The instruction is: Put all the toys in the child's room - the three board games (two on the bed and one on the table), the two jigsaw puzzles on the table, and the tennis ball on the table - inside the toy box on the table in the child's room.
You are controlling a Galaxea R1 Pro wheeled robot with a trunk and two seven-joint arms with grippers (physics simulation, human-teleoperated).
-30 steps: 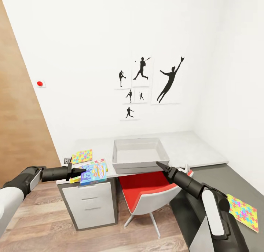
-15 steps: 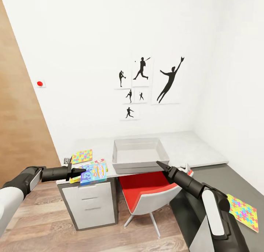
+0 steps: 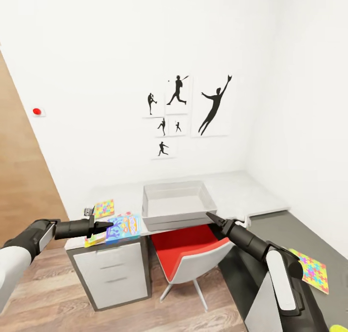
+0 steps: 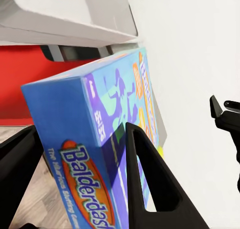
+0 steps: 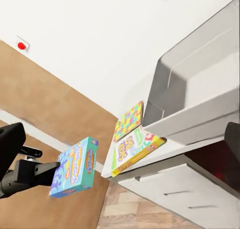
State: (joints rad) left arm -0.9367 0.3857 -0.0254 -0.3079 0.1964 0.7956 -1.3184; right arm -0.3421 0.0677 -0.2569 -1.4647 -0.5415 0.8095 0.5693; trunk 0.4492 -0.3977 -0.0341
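Observation:
In the head view my left gripper (image 3: 108, 224) is shut on a blue cartoon board game (image 3: 124, 227), held upright just above the table's (image 3: 232, 189) left front corner. The left wrist view shows both fingers (image 4: 145, 174) clamping that blue box (image 4: 95, 159). A second board game (image 5: 134, 148) with a yellow edge lies flat on the table, beside a jigsaw puzzle (image 3: 104, 209). The light-grey toy box (image 3: 176, 201) sits mid-table, with nothing visible inside. My right gripper (image 3: 210, 217) hovers open at the box's front right corner. Another jigsaw puzzle (image 3: 311, 276) lies on a dark grey surface at the right.
A red-and-white chair (image 3: 188, 250) is tucked under the desk, below the toy box. White drawers (image 3: 111, 271) front the desk's left end. A wooden panel (image 3: 24, 192) stands at the left. A yellow-green sliver (image 3: 340, 328) shows at the bottom right corner.
The whole picture has shifted left, so the camera has moved. Both arms keep their pose and the blue board game stays in the left gripper.

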